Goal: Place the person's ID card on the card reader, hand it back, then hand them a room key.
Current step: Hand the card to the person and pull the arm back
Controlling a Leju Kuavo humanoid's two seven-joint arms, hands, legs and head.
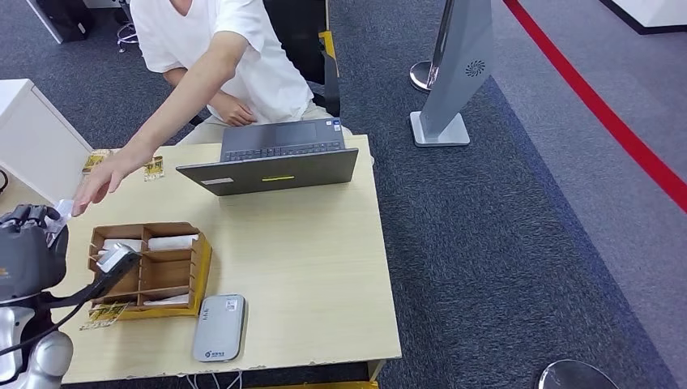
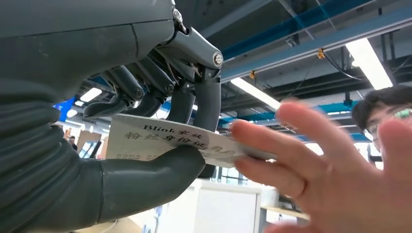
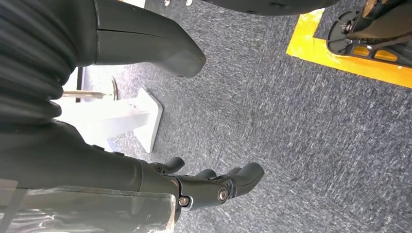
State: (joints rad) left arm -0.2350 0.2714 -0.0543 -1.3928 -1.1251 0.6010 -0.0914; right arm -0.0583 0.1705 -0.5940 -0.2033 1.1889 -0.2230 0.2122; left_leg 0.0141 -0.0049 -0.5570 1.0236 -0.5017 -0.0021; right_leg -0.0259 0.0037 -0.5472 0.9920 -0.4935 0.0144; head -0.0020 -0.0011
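Beyond the tabletop's nine-o'clock edge, your left hand is pinching the ID card, its long axis pointing toward the person's hand reaching in at one o'clock.

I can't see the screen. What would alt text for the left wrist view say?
The robot's left hand holds a white printed card between thumb and fingers, while a person's hand, blurred and close, takes hold of its other end. Behind them are ceiling beams and strip lights.
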